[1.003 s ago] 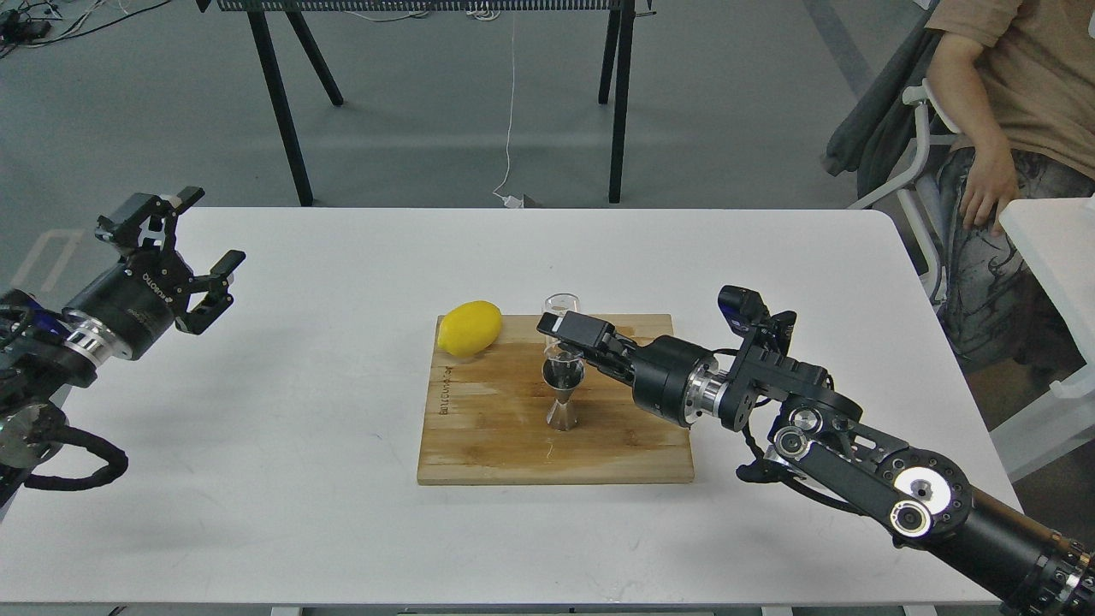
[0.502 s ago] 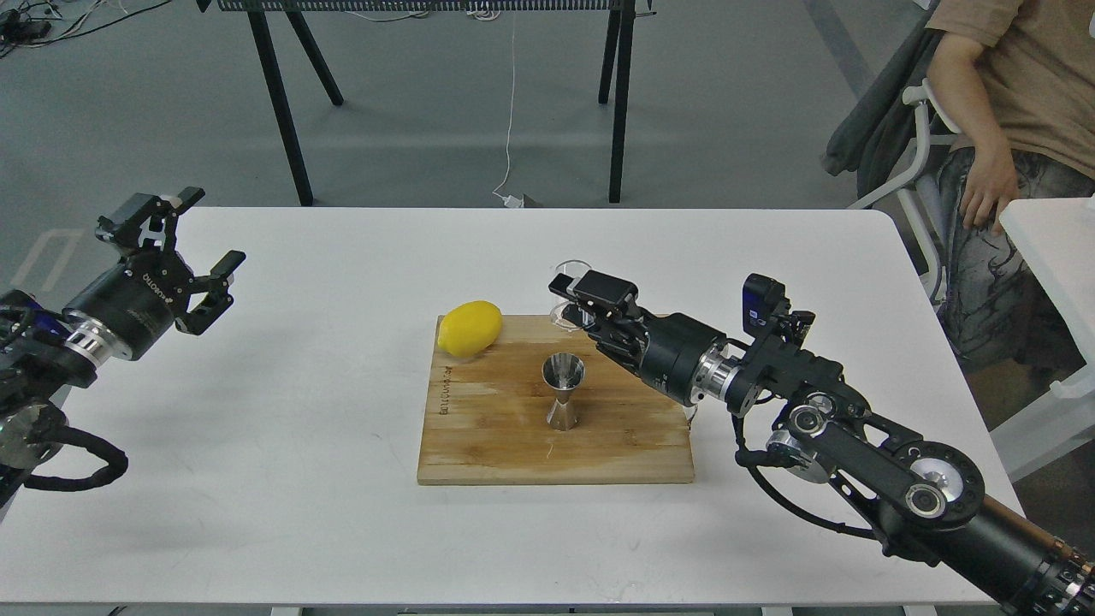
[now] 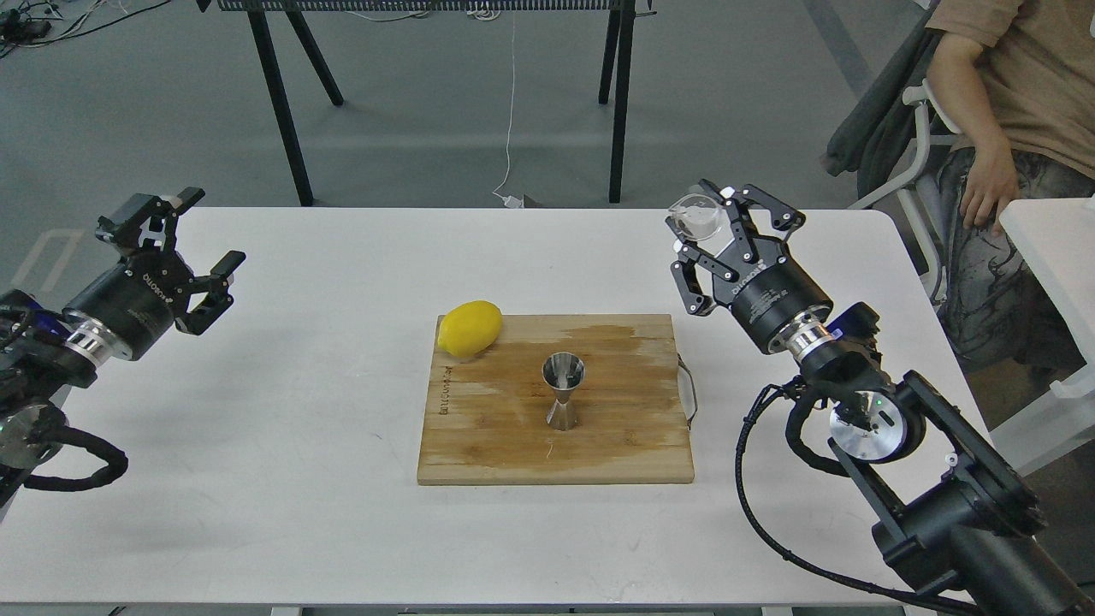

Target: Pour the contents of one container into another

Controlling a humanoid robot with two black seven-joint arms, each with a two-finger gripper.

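The clear glass cup [image 3: 693, 219] is at the right rear of the table, upright between the two fingers of my right gripper [image 3: 696, 222]. It fills the gap between them, so the gripper is shut on it, well to the right of and beyond the board. The steel hourglass jigger [image 3: 563, 392] stands upright in the middle of the wooden cutting board [image 3: 488, 445], with nothing above it. My left gripper [image 3: 210, 229] hovers open over the table's left edge, holding nothing.
A yellow lemon [image 3: 470, 328] lies on the board's back left corner. Darker wet patches mark the board's back edge. The board has a thin wire handle [image 3: 688, 392] on its right side. A seated person [image 3: 1009, 103] is beyond the table's right rear corner.
My right arm has swung the glass cup away from above the jigger, rightward and toward the table's far side, turning it upright. The left arm has not moved.
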